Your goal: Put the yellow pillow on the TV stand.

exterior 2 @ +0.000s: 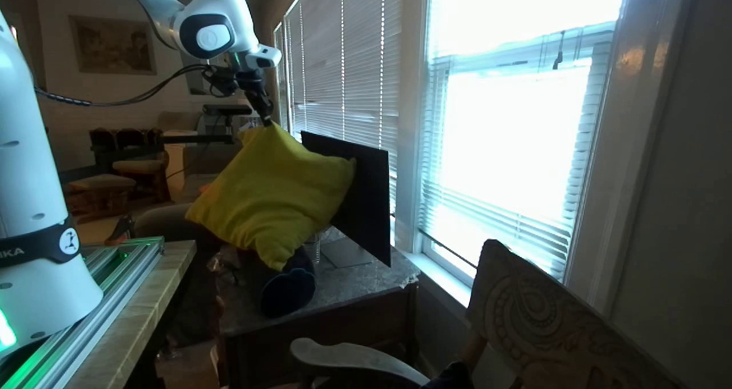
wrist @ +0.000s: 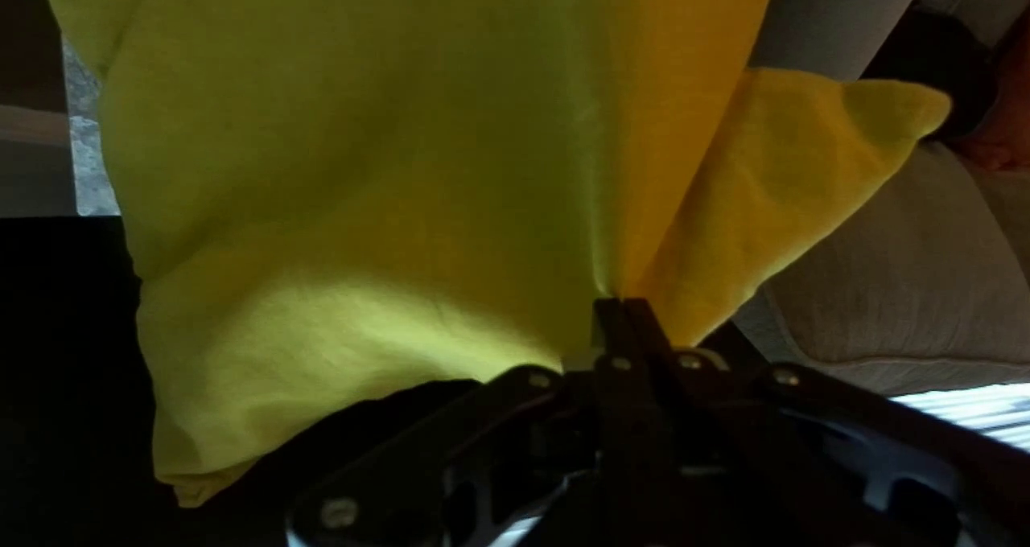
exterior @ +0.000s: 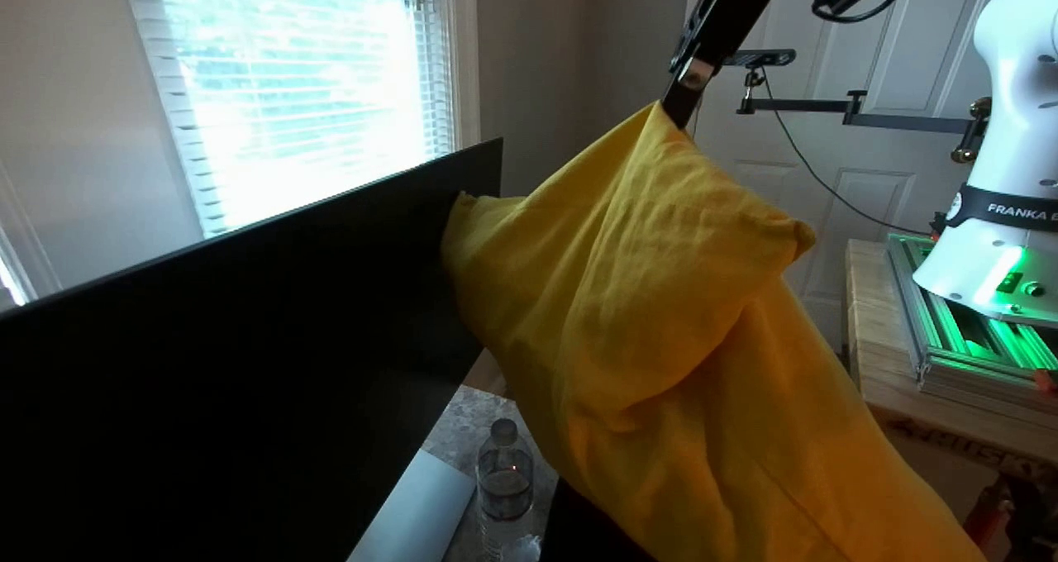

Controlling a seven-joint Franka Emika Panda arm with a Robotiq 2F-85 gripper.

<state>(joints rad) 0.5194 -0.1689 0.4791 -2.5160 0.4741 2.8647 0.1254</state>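
The yellow pillow [exterior: 645,314] hangs by one corner from my gripper [exterior: 674,114], which is shut on it. In an exterior view the pillow [exterior 2: 274,194] hangs tilted over the TV stand [exterior 2: 366,283], under my gripper [exterior 2: 267,120]. One side corner is close to the black TV panel [exterior 2: 369,200]; I cannot tell if they touch. Its lowest corner overlaps a dark round-ended object [exterior 2: 287,292] on the stand; contact is unclear. In the wrist view, the fingertips [wrist: 624,304] pinch gathered fabric of the pillow [wrist: 386,201], which fills much of the picture.
The TV panel [exterior: 248,397] stands upright beside the pillow. A clear bottle [exterior: 505,479] and a flat silver object [exterior: 421,504] are on the grey top. A patterned chair [exterior 2: 543,314] stands before the stand. A camera on a bar [exterior: 769,58] is behind the gripper.
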